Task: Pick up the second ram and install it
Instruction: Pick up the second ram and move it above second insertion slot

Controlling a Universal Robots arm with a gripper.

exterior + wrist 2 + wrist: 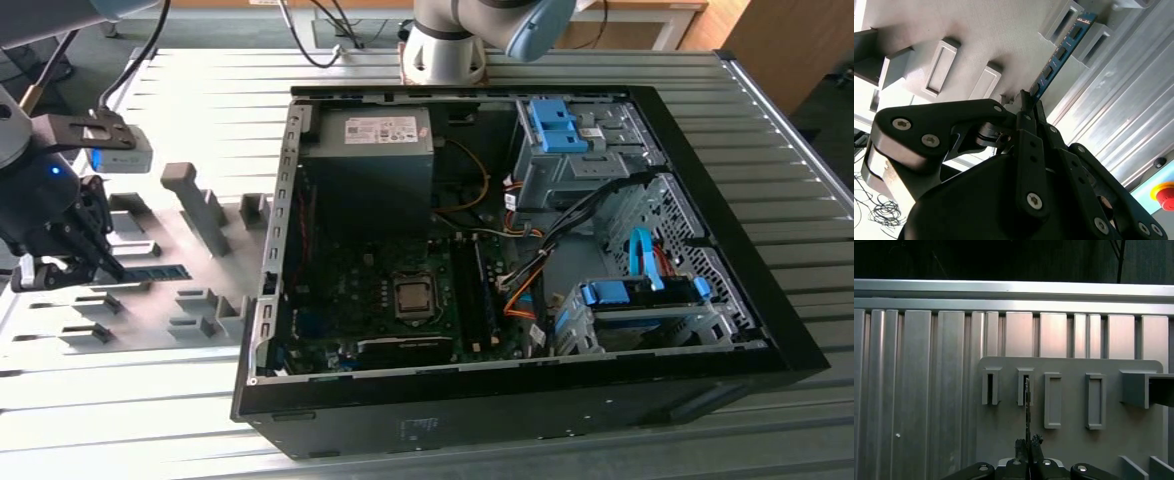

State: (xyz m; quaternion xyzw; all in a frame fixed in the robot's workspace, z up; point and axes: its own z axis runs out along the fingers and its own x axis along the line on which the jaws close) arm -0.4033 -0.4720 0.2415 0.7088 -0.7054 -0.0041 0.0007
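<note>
table (787, 130): ribbed metal | on it: open computer case (534, 405) (interior exposed), grey fixture plate (220, 268)

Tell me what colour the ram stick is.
Blue-green, with dark chips. The ram stick shows best in the second wrist view.

One open black computer case (534, 400) was recorded lying on a ribbed metal table (747, 440). Housed inside were a grey power supply (367, 165), a motherboard (334, 300) with a square processor (414, 297), orange cables (523, 290) and blue drive brackets (641, 292). One grey fixture plate (227, 260) with raised blocks (183, 190) was laid beside the case, at the exterior view's left. One red button (1165, 195) was noted in the second wrist view.
</note>
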